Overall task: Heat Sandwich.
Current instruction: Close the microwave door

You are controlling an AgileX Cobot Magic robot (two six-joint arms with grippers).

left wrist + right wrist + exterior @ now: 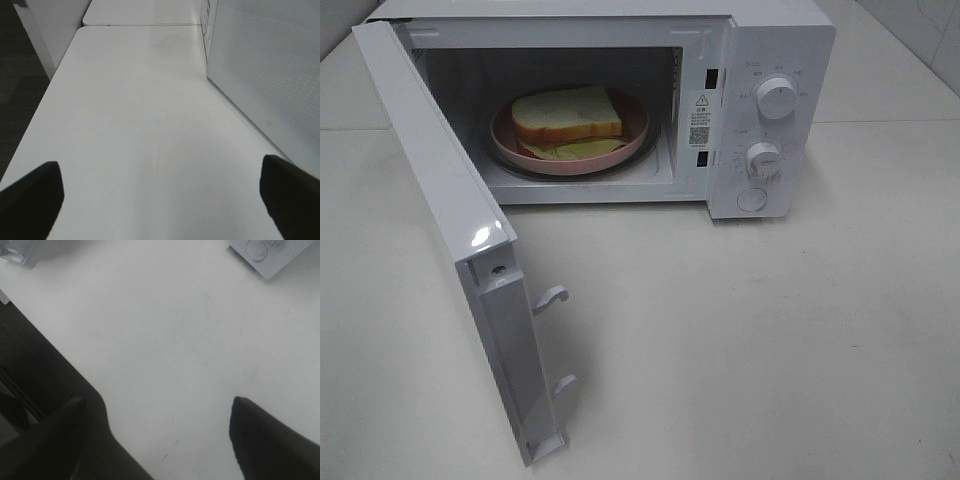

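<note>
The sandwich [566, 118], pale bread over a yellow layer, lies in a round pink dish [638, 128] inside the white microwave [775, 40]. The microwave door [450, 215] is swung wide open toward the front left. Neither arm appears in the exterior high view. My left gripper [160, 200] hovers open over bare table beside the door's outer face [270, 75], nothing between its fingers. Over the table near its front edge, my right gripper [160, 440] is open and empty too, with the microwave's lower front corner [272, 252] far off.
The white table [770, 340] spreads in front of the microwave. Two knobs [776, 97] and a round button [752, 199] sit on its control panel. Dark floor [30, 370] shows past the table edge in the right wrist view.
</note>
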